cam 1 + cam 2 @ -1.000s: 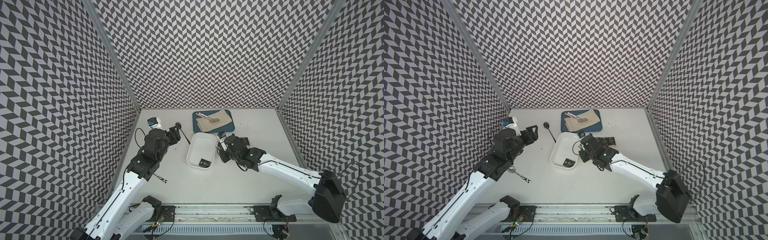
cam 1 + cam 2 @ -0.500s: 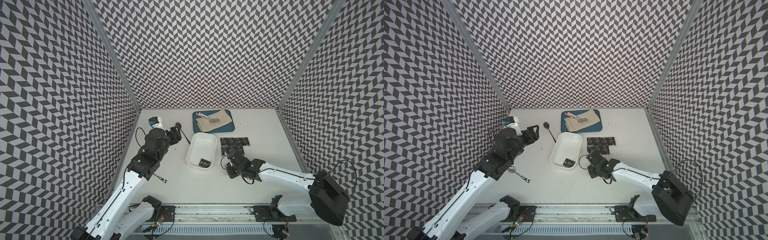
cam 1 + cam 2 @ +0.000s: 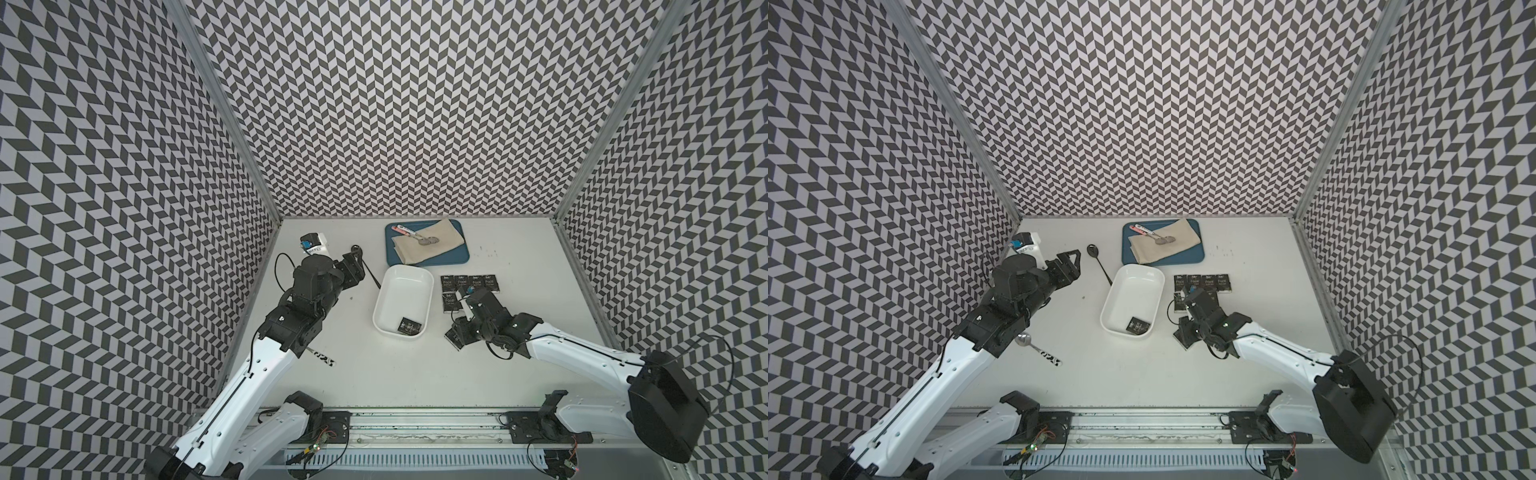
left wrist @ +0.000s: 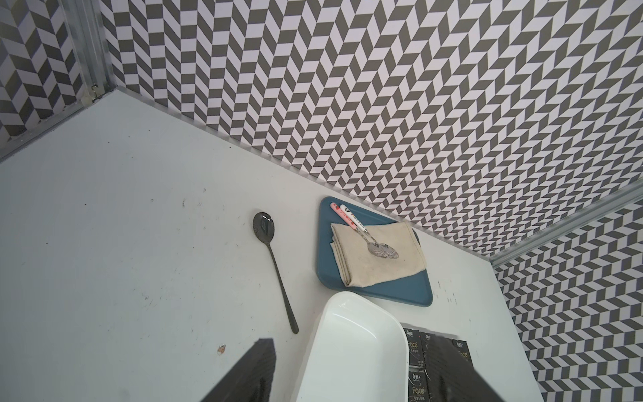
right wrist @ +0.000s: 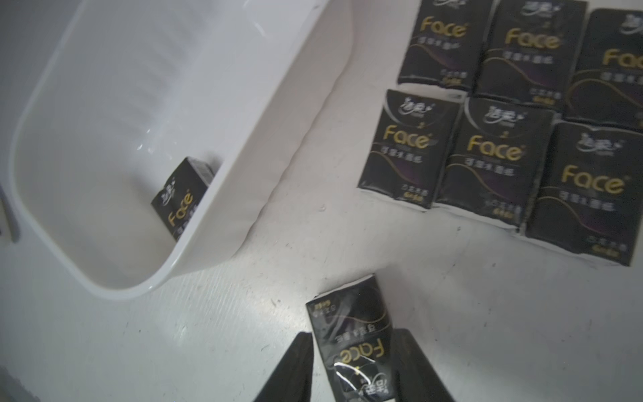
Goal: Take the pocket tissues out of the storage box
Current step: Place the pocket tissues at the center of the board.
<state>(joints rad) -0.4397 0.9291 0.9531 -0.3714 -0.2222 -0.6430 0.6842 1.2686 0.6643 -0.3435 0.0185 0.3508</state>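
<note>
Glossy black film packet (image 5: 348, 313), flat and rectangular, lies on the scuffed white table (image 5: 226, 330) between the right claw's (image 5: 351, 336) part-spread jaws. Whether it is pinched or free, I cannot tell. Its long axis runs with the jaws, lettering's top toward the wrist.

White table (image 3: 374, 395), storage box (image 3: 399, 291), blue tray (image 3: 432, 262), black spoon (image 4: 263, 225), patterned-handle spoon (image 3: 1050, 356), pocket tissues (image 3: 462, 282) in rows

Right hand (image 5: 351, 336) drawn nearer, jaws widened around tissue packet (image 5: 342, 313)
</note>
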